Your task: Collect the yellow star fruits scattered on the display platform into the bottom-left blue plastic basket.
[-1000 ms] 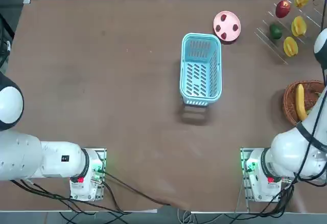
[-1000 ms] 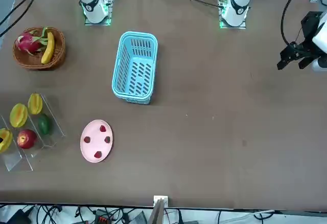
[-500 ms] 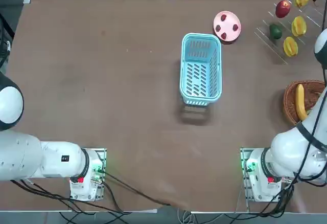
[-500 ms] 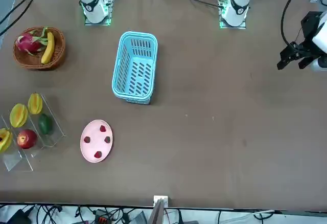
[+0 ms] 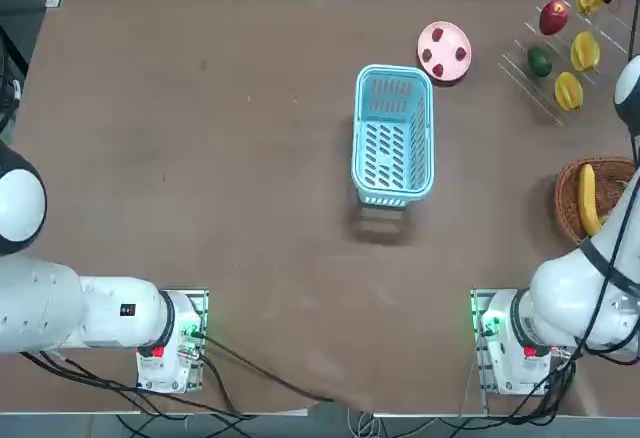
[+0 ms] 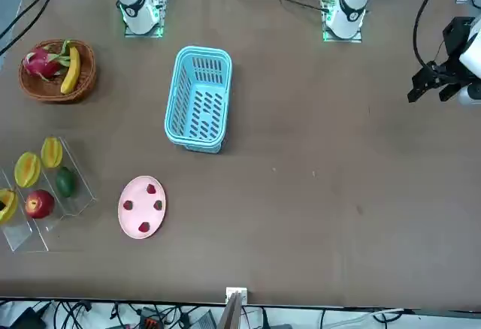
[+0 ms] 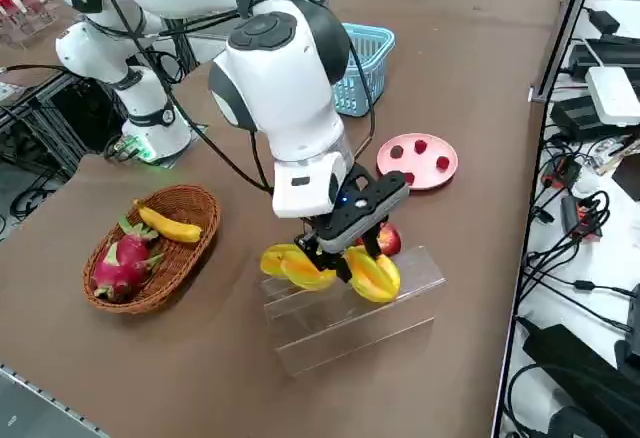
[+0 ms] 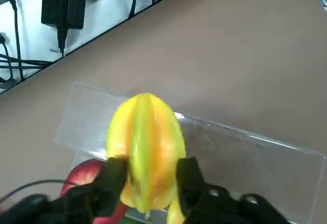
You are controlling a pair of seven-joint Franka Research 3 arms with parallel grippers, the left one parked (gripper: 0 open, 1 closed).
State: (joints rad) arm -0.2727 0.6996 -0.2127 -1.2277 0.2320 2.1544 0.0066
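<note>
At the table's (image 5: 200,158) far right corner, the clear rack (image 7: 340,333) is where I work. It is see-through, with thin pale step lines. The blue basket (image 5: 392,193) stands well apart from it at mid-table, slotted, round-cornered and with nothing in it.

All three star fruits are on the rack: yellow-orange ridged ovals with pointed ends. One (image 5: 568,90) sits on the tier nearest my base and one (image 5: 584,51) on the middle tier beside a green fruit (image 5: 540,61). The third (image 8: 145,142) is on the far tier next to a red apple (image 7: 390,241). My wrist camera shows it side-on, its ridges running lengthwise with a greenish tinge along them.

My gripper (image 8: 150,170) is down over that third fruit, its black fingers (image 8: 115,170) pressed against the fruit's two flanks in a grasp. The fruit is on the rack, not lifted.

The tabletop is plain matte brown. A wicker basket (image 7: 205,213) by my base holds a banana (image 7: 170,226) and a pink dragon fruit (image 7: 120,263). A pink plate (image 7: 425,161) with small red berries lies between the rack and the blue basket. Cables (image 7: 570,238) and power bricks crowd the floor past the table's edge.

Against the overhead and front pictures of a second ago, nothing on the table has shifted: the basket, the plate and all three star fruits lie as they did.
</note>
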